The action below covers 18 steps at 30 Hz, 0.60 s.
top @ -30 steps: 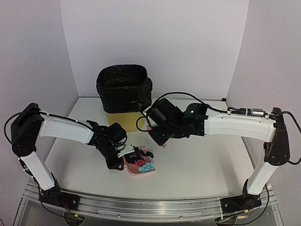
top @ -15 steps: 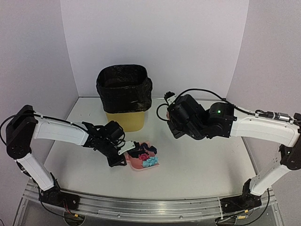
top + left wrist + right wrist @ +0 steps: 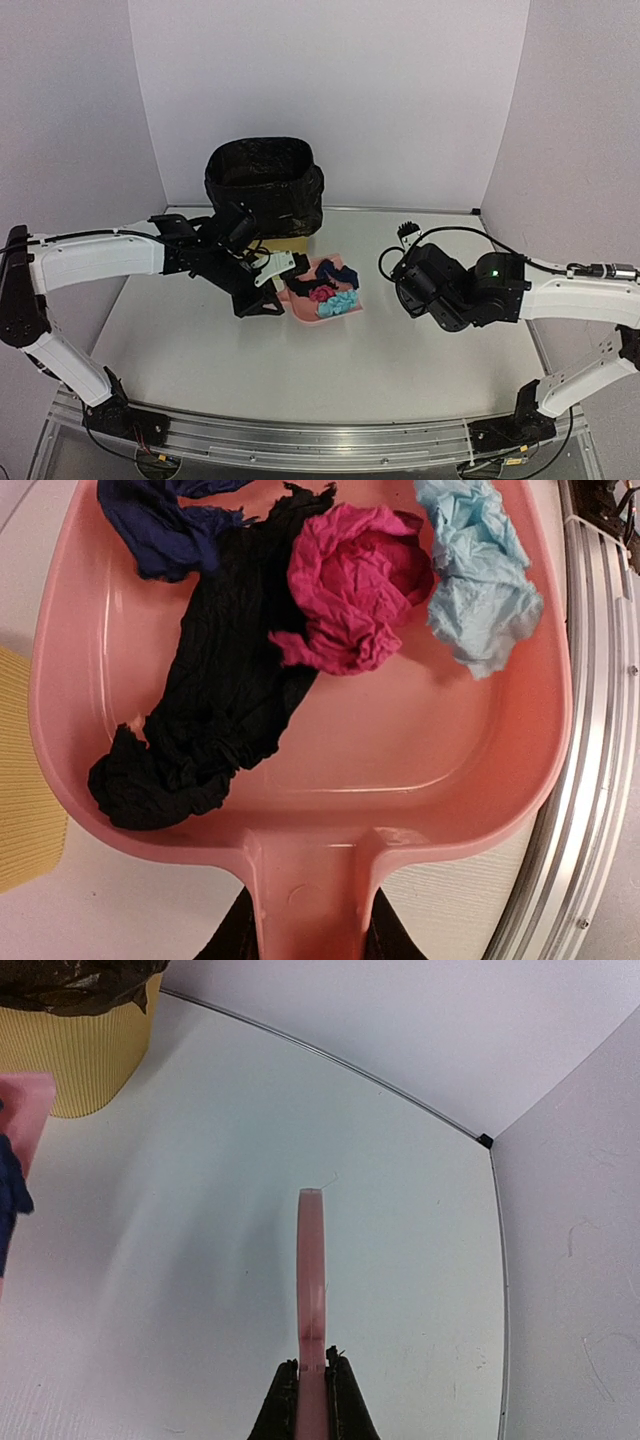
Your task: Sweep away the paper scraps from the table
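"Since the white worktop (image 3: 420, 360) shows no loose paper that I can find, is the sweeping itself done?"

"It looks so to me. The bin (image 3: 262, 180) with the black bag stands at the back. The left arm holds the pink dustpan (image 3: 330, 780) just in front of it, probably ready for tipping out."

"How is the pan gripped?"

"The left tool (image 3: 305, 945) is pinched on its handle. The tray sits about level, I'd guess so nothing slides off."

"And the other side?"

"The right tool (image 3: 312, 1395) is pressed onto the handle of the pink brush (image 3: 311, 1260), off to the right and out of the pan's way."

"And the paper scraps (image 3: 322, 294)?"

"All in the pan, as crumpled wads: a long black one (image 3: 215, 710), a magenta one (image 3: 350, 590), a light blue one (image 3: 480, 580) and a navy one (image 3: 150, 520) at the far lip."
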{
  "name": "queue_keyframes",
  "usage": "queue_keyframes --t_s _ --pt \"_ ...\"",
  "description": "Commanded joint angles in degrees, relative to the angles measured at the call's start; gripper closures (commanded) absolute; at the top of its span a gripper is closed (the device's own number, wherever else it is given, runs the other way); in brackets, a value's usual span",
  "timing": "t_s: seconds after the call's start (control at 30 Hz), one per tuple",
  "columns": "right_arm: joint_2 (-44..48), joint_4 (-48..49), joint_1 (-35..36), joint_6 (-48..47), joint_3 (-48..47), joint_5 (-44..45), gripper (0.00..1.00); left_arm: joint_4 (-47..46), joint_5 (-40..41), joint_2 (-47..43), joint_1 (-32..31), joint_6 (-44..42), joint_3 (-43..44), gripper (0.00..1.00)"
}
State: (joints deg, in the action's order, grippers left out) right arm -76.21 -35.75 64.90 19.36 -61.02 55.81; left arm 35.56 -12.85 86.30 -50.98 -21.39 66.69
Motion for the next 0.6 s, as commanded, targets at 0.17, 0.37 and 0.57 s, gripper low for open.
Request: queue_keyframes --t_s 0.17,0.37,0.57 --pt "6.02 -0.22 0.05 1.33 2.70 4.19 1.00 13.54 3.91 4.53 -0.28 3.08 21.03 1.00" --pt "5.96 -0.50 0.03 -0.16 1.93 2.78 1.00 17.92 7.17 7.16 -0.26 4.94 29.62 1.00" --pt "6.24 -0.94 0.04 -0.44 1.97 1.72 1.00 19.54 8.47 8.65 -0.17 5.24 36.19 1.00"
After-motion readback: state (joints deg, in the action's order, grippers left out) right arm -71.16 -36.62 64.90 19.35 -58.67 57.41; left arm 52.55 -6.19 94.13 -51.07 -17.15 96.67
